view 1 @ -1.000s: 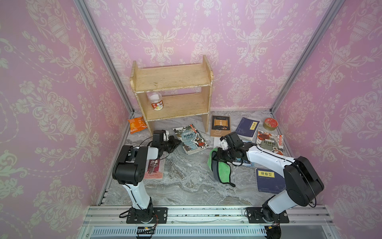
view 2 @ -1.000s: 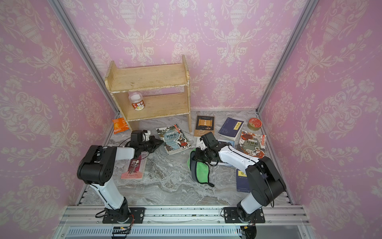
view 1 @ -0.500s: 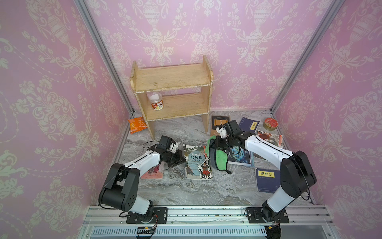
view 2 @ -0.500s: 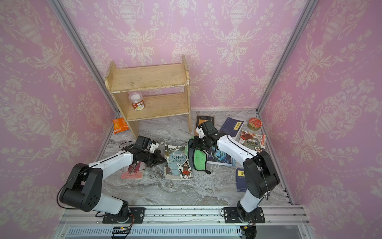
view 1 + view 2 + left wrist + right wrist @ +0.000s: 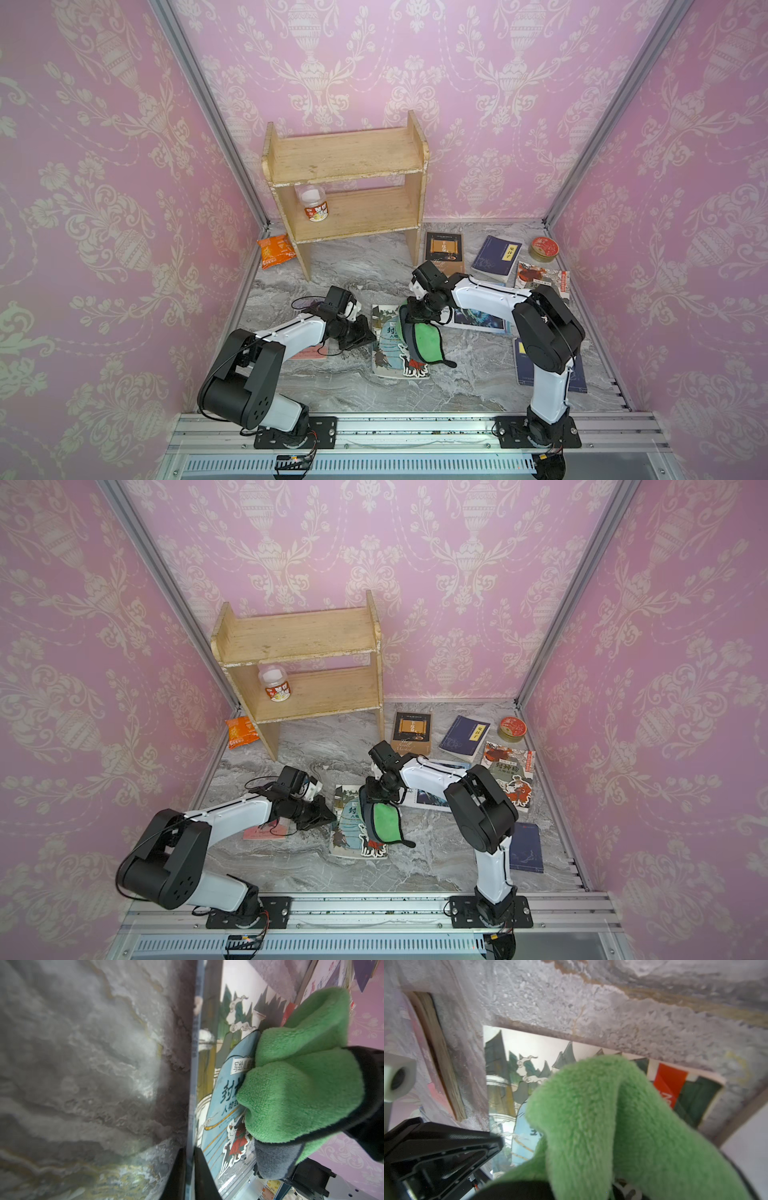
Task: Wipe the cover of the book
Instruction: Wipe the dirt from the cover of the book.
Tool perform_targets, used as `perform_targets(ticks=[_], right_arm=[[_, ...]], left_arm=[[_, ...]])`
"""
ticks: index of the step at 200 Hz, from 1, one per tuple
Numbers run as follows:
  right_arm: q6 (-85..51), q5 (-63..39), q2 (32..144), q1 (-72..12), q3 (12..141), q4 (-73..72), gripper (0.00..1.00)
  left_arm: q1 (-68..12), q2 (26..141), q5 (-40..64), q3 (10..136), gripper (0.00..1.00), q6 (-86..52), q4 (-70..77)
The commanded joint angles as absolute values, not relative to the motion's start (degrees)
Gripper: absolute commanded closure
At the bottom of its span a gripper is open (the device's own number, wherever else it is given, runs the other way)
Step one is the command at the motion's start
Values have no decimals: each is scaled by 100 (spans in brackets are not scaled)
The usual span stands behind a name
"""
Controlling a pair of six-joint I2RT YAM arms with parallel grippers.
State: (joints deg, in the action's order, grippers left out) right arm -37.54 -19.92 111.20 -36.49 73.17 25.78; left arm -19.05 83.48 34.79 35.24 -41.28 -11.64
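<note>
The book (image 5: 384, 353) has a blue illustrated cover and lies flat on the marble floor near the middle, seen in both top views (image 5: 347, 833). My left gripper (image 5: 368, 334) is at its left edge. In the left wrist view its jaws (image 5: 189, 1172) are shut on that thin edge of the book (image 5: 220, 1105). My right gripper (image 5: 417, 318) is shut on a green cloth (image 5: 424, 343) with a dark border. The cloth (image 5: 384, 823) rests on the right part of the cover and hides the right fingertips. The right wrist view shows the cloth (image 5: 612, 1126) over the cover (image 5: 508, 1084).
A wooden shelf (image 5: 345, 183) with a jar (image 5: 316, 203) stands at the back. An orange packet (image 5: 276, 251) lies beside it. Several other books lie about: dark (image 5: 444, 247), navy (image 5: 496, 257), red-illustrated (image 5: 540, 278), pink (image 5: 307, 353) under the left arm. A round tin (image 5: 544, 248) sits back right.
The left gripper has dragged the book from near the shelf toward the front middle. The right gripper has brought the green cloth over onto the cover.
</note>
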Motion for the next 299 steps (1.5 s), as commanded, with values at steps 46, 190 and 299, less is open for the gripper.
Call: perform_targets(ticks=[46,190,299], right_arm=[[-4336,-1624,11276,-3639,6898,2397,100],[-4105,-1631,11200,-3033,6785,2427,100],[-4131,-1981,12844,-4182,8999,2710,100]], left_arm=[[-1953,8107,3403,2649,82,-5679,1172],[-1996,8386,3585,2522,100,-5428,1265],[-2050,8464,3455,2575,100,-5414,1257]])
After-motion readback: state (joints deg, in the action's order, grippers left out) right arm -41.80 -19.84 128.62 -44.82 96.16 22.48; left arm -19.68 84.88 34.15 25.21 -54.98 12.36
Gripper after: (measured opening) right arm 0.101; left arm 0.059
